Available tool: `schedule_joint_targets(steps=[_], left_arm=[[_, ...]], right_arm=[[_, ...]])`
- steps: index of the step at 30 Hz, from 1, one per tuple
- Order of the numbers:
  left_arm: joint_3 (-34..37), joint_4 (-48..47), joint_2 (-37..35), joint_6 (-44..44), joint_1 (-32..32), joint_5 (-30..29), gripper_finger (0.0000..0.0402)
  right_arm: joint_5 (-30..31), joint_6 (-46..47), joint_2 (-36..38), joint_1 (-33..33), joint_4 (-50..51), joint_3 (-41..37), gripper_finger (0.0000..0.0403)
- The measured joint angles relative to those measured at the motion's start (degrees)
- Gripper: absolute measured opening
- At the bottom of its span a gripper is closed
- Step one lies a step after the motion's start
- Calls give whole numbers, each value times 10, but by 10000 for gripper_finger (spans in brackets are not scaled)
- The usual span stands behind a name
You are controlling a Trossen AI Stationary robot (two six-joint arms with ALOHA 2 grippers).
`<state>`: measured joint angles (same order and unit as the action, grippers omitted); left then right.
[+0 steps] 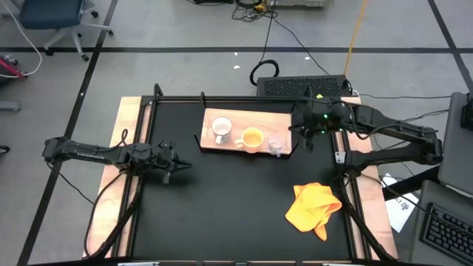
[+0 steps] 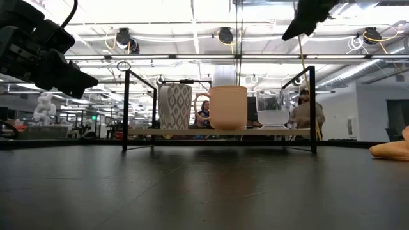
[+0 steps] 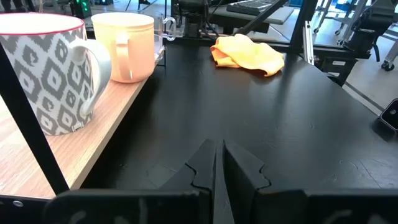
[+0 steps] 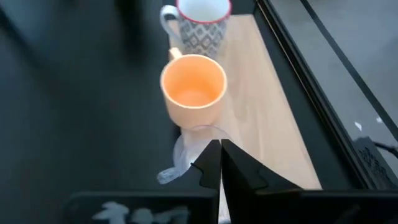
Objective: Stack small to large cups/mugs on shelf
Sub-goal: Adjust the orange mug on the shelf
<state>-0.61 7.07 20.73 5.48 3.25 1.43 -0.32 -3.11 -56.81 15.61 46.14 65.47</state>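
Light-wood shelf (image 1: 222,118) stands at the far side of the black tabletop (image 1: 229,207) and carries all three vessels in one row. The white patterned mug (image 1: 221,131) is at the left end, the orange-yellow mug (image 1: 251,138) is in the middle, and the clear glass cup (image 1: 276,145) is at the right end. Each vessel stands upright on the board, close beside its neighbour; none sits inside another.

Progress, as a judgement: placement on the shelf appears complete. If nesting of the cups is required, that step is not done.

The right gripper (image 1: 307,127) hangs above the shelf's right end, over and just beyond the glass cup. Its fingers (image 4: 211,163) are pressed together and hold nothing. The left gripper (image 1: 174,164) waits over the tabletop, left of the shelf, fingers (image 3: 239,167) near together and empty.

Other items: a yellow cloth (image 1: 314,207) lies crumpled on the tabletop near the right edge, well apart from the shelf. Thin black brackets (image 2: 313,108) frame the shelf ends and restrict side access to the row. People are visible in the room beyond the table.
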Motion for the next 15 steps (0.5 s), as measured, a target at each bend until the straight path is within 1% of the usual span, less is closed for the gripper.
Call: schedule_joint_targets(steps=[6, 10, 12, 15], left_arm=[[0, 0, 0, -1, 0, 0, 33], [0, 0, 0, -5, 0, 0, 33], [0, 0, 0, -6, 0, 0, 33], [0, 0, 0, -6, 0, 0, 33]], right_arm=[[-2, -1, 68, -24, -59, -86, 0], [-30, 7, 108, -31, -84, -136, 0], [-33, 15, 124, -36, -96, -156, 0], [-60, 13, 143, -43, -113, -181, 0]])
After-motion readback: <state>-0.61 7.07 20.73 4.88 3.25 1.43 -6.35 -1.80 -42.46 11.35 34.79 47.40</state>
